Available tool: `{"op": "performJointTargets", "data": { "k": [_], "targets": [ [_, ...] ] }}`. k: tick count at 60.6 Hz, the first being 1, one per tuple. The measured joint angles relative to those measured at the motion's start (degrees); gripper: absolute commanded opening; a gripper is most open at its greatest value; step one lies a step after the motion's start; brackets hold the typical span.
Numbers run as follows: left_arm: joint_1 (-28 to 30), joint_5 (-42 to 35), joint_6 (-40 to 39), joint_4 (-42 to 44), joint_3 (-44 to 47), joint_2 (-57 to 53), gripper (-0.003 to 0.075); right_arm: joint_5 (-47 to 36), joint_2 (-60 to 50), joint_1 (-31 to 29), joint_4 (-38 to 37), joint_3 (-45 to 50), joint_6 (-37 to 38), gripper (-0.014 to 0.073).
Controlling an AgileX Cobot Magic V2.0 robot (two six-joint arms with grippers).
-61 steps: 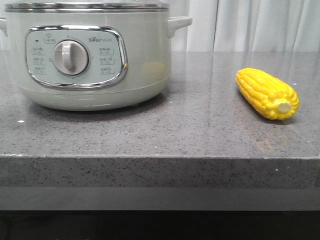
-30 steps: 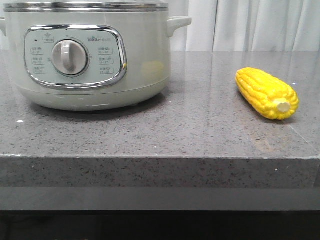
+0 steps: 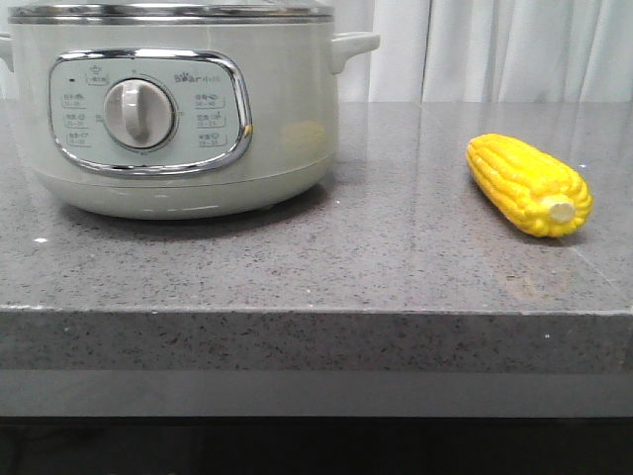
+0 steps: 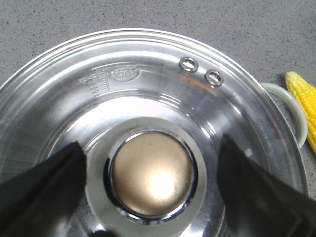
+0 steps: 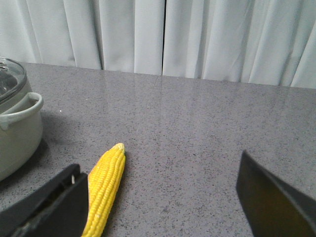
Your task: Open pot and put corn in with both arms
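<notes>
The pale cream-green pot (image 3: 178, 129) stands at the left of the grey counter with its lid on. In the left wrist view I look straight down on the glass lid (image 4: 148, 74) and its round metal knob (image 4: 150, 175). My left gripper (image 4: 153, 192) is open, with one dark finger on each side of the knob and a gap at both. The yellow corn (image 3: 529, 183) lies on the counter to the right of the pot. My right gripper (image 5: 163, 207) is open well above the counter. The corn (image 5: 106, 185) lies untouched.
The grey speckled counter (image 3: 376, 257) ends in a front edge close to the camera. White curtains (image 5: 163, 34) hang behind it. The pot's side handle (image 4: 296, 118) sticks out toward the corn (image 4: 306, 103). Neither arm shows in the front view.
</notes>
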Motion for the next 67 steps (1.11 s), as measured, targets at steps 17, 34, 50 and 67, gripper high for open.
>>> {"op": "performJointTargets", "data": {
  "k": [17, 34, 50, 67],
  "targets": [
    [0.0, 0.39, 0.0, -0.11, -0.17, 0.0, 0.0261, 0.0, 0.0, 0.0, 0.0, 0.0, 0.0, 0.0622],
    [0.0, 2.01, 0.0, 0.02, -1.66, 0.0, 0.0253, 0.0, 0.0, 0.0, 0.0, 0.0, 0.0, 0.0622],
    [-0.04, 3.48, 0.28, 0.13, -2.88, -6.15, 0.0253, 0.0, 0.0, 0.0, 0.0, 0.0, 0.0, 0.0622],
    [-0.04, 2.6, 1.39, 0.13, 10.96, -21.18, 0.0253, 0.0, 1.27, 0.0, 0.0, 0.0, 0.0, 0.0622]
  ]
}}
